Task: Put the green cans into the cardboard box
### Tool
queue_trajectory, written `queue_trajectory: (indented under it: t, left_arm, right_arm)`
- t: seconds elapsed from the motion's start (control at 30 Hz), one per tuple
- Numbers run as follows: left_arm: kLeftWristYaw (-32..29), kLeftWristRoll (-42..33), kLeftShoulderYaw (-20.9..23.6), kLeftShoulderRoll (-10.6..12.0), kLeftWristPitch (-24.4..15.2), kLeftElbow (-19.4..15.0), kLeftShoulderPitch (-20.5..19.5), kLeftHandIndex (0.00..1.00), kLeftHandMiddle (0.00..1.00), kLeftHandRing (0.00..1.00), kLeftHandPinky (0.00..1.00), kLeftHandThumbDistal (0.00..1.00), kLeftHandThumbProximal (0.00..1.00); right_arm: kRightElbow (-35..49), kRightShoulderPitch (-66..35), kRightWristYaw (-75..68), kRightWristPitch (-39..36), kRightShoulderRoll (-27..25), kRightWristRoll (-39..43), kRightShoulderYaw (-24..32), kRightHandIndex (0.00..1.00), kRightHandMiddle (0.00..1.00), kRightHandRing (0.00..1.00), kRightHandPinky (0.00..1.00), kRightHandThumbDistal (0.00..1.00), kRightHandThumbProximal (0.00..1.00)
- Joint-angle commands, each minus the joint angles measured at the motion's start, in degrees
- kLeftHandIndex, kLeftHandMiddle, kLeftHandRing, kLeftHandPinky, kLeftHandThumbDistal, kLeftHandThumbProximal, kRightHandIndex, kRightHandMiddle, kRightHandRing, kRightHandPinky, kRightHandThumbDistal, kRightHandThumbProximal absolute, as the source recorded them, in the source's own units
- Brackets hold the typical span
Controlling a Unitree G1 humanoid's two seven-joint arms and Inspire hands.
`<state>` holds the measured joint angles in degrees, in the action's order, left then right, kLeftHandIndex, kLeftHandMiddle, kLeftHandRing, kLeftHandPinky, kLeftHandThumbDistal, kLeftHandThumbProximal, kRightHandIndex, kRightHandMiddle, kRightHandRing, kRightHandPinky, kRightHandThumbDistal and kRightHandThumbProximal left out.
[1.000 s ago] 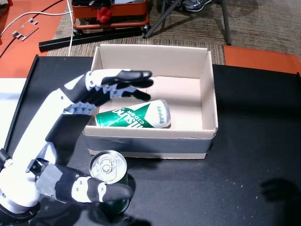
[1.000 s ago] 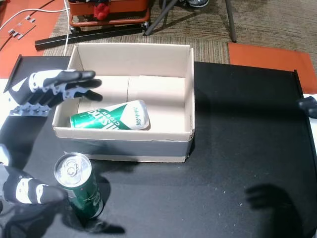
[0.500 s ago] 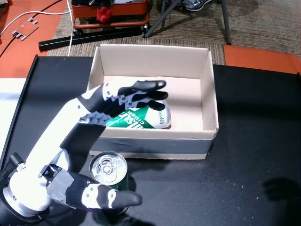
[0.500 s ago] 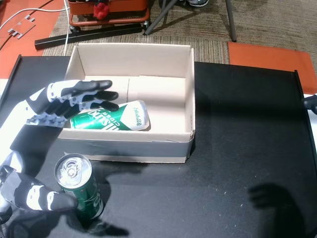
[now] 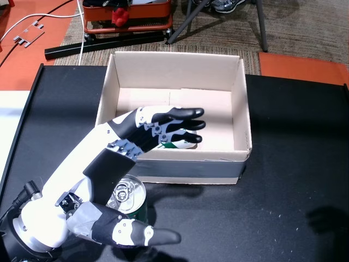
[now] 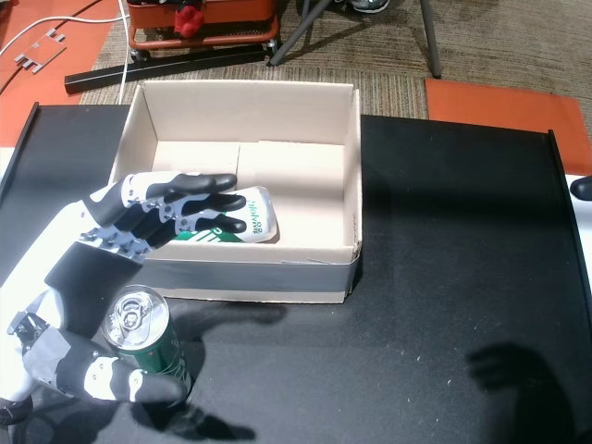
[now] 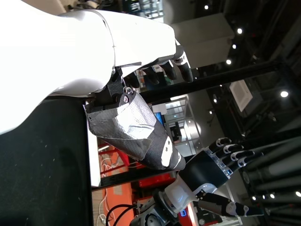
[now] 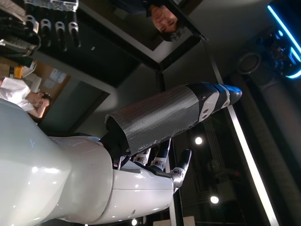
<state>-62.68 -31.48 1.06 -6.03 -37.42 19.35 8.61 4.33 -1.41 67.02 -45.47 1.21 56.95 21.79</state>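
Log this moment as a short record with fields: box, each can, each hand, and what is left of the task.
box: cardboard box open-topped, on the black table
can in box: green can lying on its side near the front wall, partly hidden by the fingers
can outside: upright green can on the table in front of the box
left hand: left hand open, fingers spread over the lying can; contact cannot be told
right hand: right hand open, in view in both wrist views and at the right edge of one head view, holding nothing
left of task: upright can not yet in the box

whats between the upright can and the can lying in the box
The cardboard box's taped front wall separates the standing can from the lying can, in both head views.
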Motion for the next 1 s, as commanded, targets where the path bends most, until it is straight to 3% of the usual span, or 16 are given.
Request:
queue_trajectory:
  t: [0.0,0.13,0.27,0.43,0.73,0.97]
  left_arm:
    - [-0.19,0.76,-0.11,-0.33,0.66,0.48,0.28,0.77,0.83,0.87,0.83,1.00,0.17]
    - [-0.31,2.21,-1.01,-1.25,1.25,-0.53,-0.13,0.77,0.84,0.89,0.84,1.00,0.15]
    - [-0.17,2.98,-1.47,-2.61,2.66,-1.96,-0.43,0.80,0.85,0.89,0.83,1.00,0.12]
    - [0.19,3.01,-0.87,-3.58,2.36,-2.07,0.08,0.82,0.86,0.90,0.84,1.00,0.17]
    - [0.99,3.59,-0.38,-3.21,1.30,-1.03,0.39,0.81,0.86,0.89,0.84,1.00,0.19]
    - [1.69,3.76,0.33,-2.95,-0.83,0.13,1.32,0.79,0.85,0.89,0.83,0.99,0.18]
  right_arm:
    - [1.05,-0.72,-0.03,0.78,0.12,0.89,0.47,0.58,0.59,0.66,0.82,1.00,0.61]
    - [1.50,-0.75,-0.11,2.70,-0.27,1.39,0.81,0.58,0.59,0.66,0.82,1.00,0.54]
    - [1.62,-0.86,-0.29,3.62,0.00,1.16,1.34,0.58,0.59,0.65,0.81,1.00,0.53]
    - [1.48,-0.55,0.10,4.53,0.60,1.32,1.60,0.58,0.58,0.65,0.80,1.00,0.55]
    - [1.01,-0.44,0.79,4.34,1.10,0.91,2.61,0.59,0.59,0.65,0.80,1.00,0.60]
    - [1.19,-0.51,0.56,5.10,1.14,1.01,2.65,0.59,0.59,0.65,0.80,1.00,0.57]
